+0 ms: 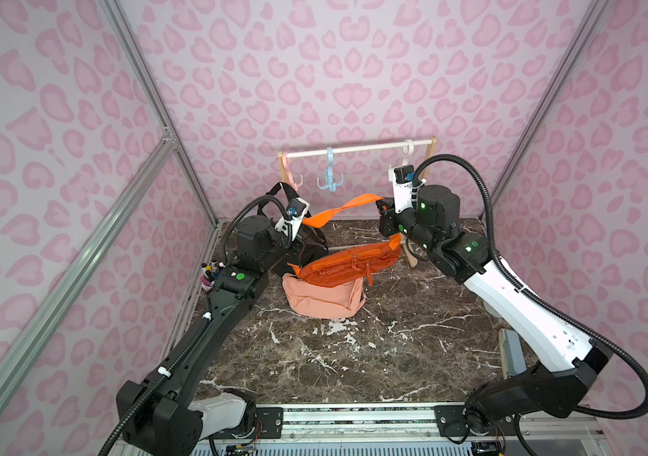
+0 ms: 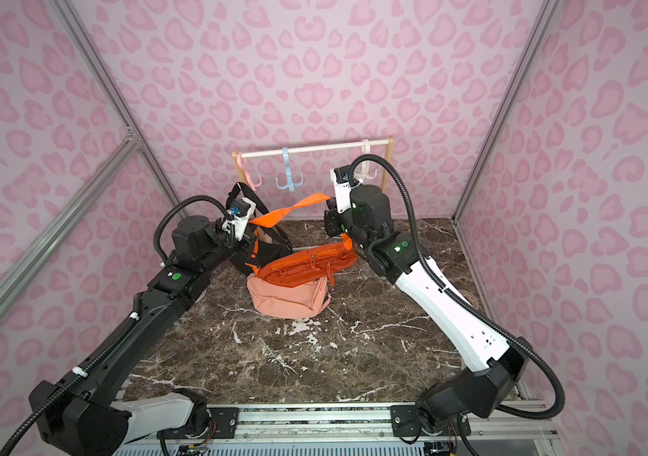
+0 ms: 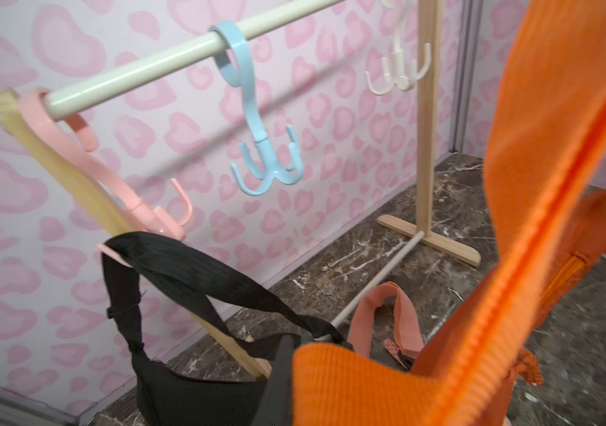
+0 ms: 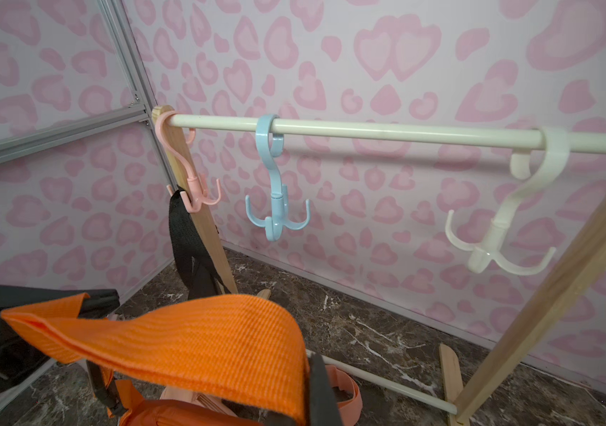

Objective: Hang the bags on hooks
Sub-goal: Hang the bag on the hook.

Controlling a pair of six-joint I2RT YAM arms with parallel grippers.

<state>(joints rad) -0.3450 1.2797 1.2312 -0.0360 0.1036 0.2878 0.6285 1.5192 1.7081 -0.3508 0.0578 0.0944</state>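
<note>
Orange cloth bag [image 1: 348,266] with a zip sits low down. It rests on top of a soft peach cloth bag [image 1: 322,300] on the dark marble bench [image 1: 354,355], just in front of the small wooden rack [image 4: 558,291]. It is not on a hook yet.

Its wide orange strap [image 1: 340,211] is up in the air, pulled out between the two hands. The left hand [image 1: 306,226] is pinched tight on one end of the orange strap. The right hand [image 1: 381,203] is pinched tight on the other end. The strap has a twist in the middle.

Three plastic hooks hang from the white rail [image 1: 358,149] of the rack. The pink hook [image 3: 139,210] has a black bag [image 3: 198,380] hanging from it by its strap. The blue hook [image 1: 329,182] in the middle is bare. The white hook [image 4: 493,236] is bare too. The orange strap is lower than the blue hook and a bit in front of it.

I think the grabbing part is done. What is left is to lift the strap higher and slip it over a bare hook. The blue hook looks like the easy one. After that the hands let go, so the bag can hang by itself.
</note>
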